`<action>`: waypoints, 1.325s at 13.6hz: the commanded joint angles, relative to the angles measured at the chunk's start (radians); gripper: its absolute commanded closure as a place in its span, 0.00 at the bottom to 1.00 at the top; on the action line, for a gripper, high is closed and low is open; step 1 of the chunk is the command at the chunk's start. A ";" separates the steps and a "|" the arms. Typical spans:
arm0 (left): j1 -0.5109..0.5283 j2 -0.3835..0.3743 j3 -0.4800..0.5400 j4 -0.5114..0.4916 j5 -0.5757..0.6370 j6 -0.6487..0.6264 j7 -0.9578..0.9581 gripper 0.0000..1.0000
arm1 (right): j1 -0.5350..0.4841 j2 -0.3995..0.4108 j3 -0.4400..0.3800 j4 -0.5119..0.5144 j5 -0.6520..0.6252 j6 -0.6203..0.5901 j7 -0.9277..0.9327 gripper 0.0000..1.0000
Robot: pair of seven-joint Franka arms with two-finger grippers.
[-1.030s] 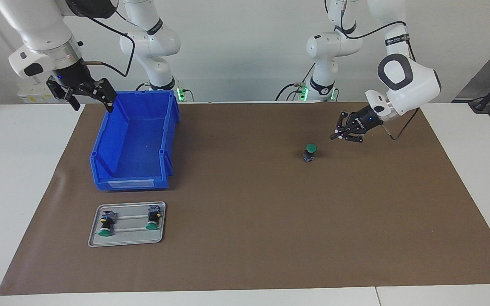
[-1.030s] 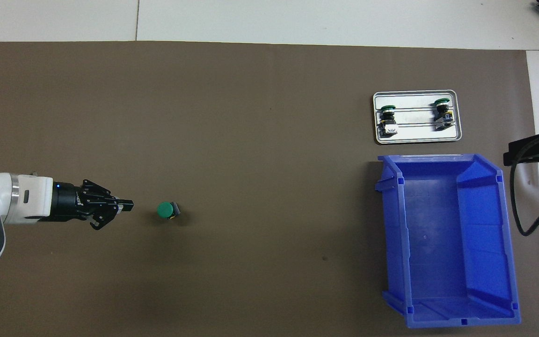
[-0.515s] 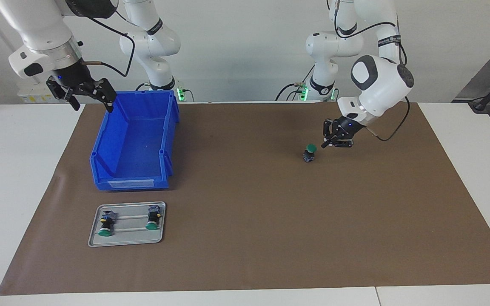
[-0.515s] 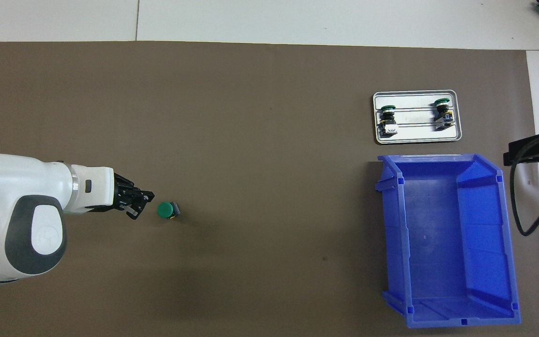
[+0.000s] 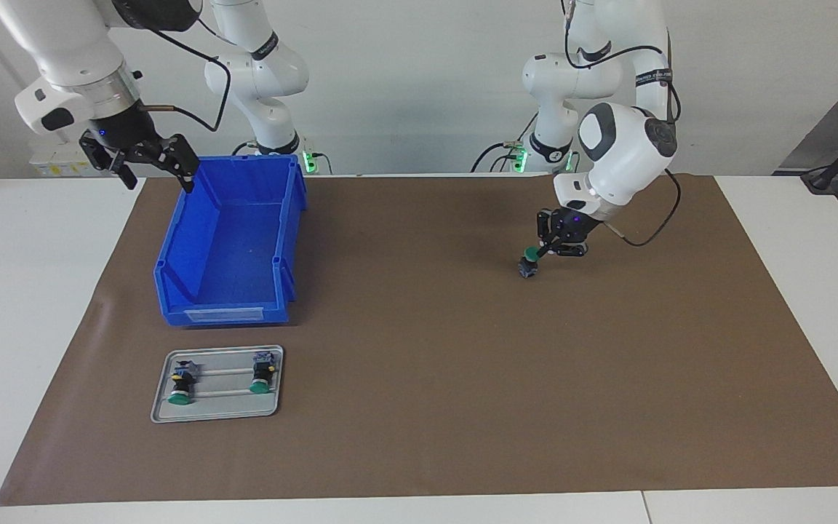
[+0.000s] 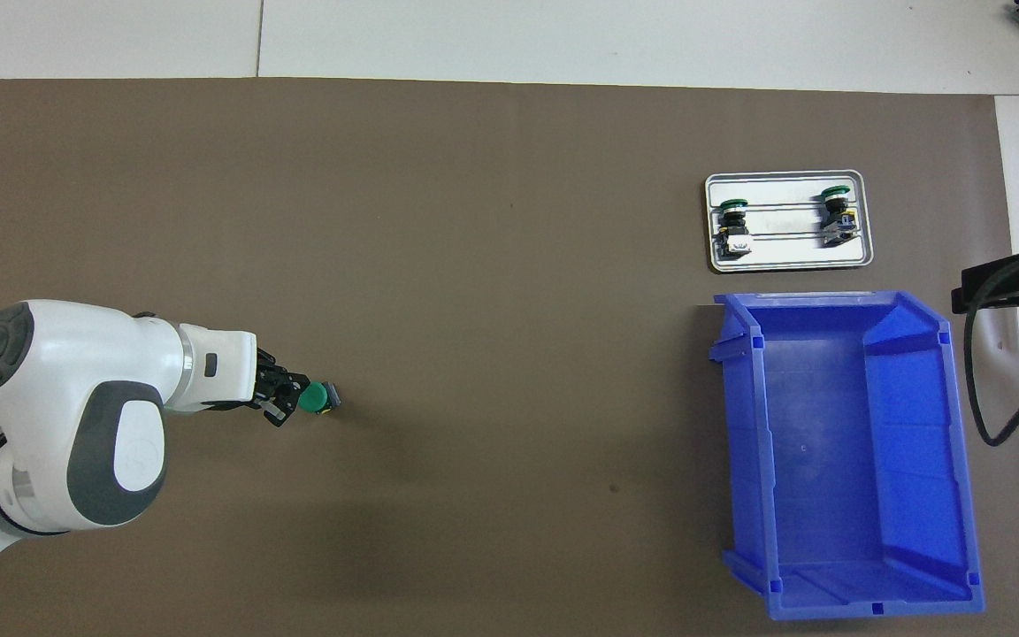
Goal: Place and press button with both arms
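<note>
Across the table from the robots, the facing view shows the button [image 5: 529, 260] standing alone on the brown mat [image 5: 419, 437], green cap up, toward the left arm's end of the table. The left claw [image 5: 535, 254] is shut, its tips brought together into a single blunt point that rests at the cap's edge. That looks to me like the pressing step, since a closed claw pushes more squarely than spread fingers would. The right claw [image 5: 150, 164] stands open beside the blue bin [image 5: 226, 247], near the end by the tray, and holds nothing; that arm waits. Farther from the robots than the bin sits a metal tray [image 5: 217, 415] with two spare buttons [image 5: 219, 377] lying on their sides.

From overhead, the left claw [image 6: 294, 395] comes in low from the side and meets the button [image 6: 320, 398] at the rim of the cap, not its centre, so a slanted push could tip the switch over. The tray [image 6: 788, 262] and the bin [image 6: 841, 460] lie well apart from it, toward the right arm's end. The right claw [image 6: 996, 287] shows only at the mat's edge, beside the bin.
</note>
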 commanded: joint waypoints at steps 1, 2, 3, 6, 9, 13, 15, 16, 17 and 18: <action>-0.031 -0.011 0.013 -0.036 0.027 0.039 -0.022 1.00 | 0.002 -0.003 -0.002 0.004 -0.001 -0.004 0.007 0.00; -0.033 -0.011 0.013 -0.046 0.027 0.050 -0.022 1.00 | 0.002 -0.003 -0.002 0.004 -0.001 -0.004 0.007 0.00; -0.043 -0.011 0.013 -0.057 0.027 0.062 -0.020 1.00 | 0.002 -0.003 -0.002 0.004 -0.001 -0.004 0.007 0.00; -0.045 -0.007 0.013 -0.075 0.027 0.093 -0.020 1.00 | 0.002 -0.003 -0.002 0.004 -0.001 -0.004 0.007 0.00; -0.045 0.007 0.013 -0.092 0.027 0.128 -0.020 1.00 | 0.002 -0.003 -0.002 0.006 -0.001 -0.004 0.007 0.00; -0.046 0.007 0.013 -0.085 0.027 0.111 -0.020 1.00 | 0.002 -0.003 -0.002 0.004 -0.001 -0.004 0.007 0.00; -0.045 0.004 0.013 -0.062 0.027 0.081 -0.049 1.00 | 0.002 -0.003 -0.002 0.004 -0.001 -0.004 0.007 0.00; -0.043 0.000 0.013 -0.037 0.027 0.050 -0.063 1.00 | 0.002 -0.003 -0.002 0.004 -0.001 -0.004 0.007 0.00; -0.033 -0.002 0.014 -0.004 0.027 0.004 -0.066 1.00 | 0.002 -0.003 -0.002 0.004 -0.001 -0.004 0.007 0.00; -0.028 -0.005 0.016 0.031 0.027 -0.040 -0.082 1.00 | 0.003 -0.003 -0.002 0.004 -0.001 -0.004 0.007 0.00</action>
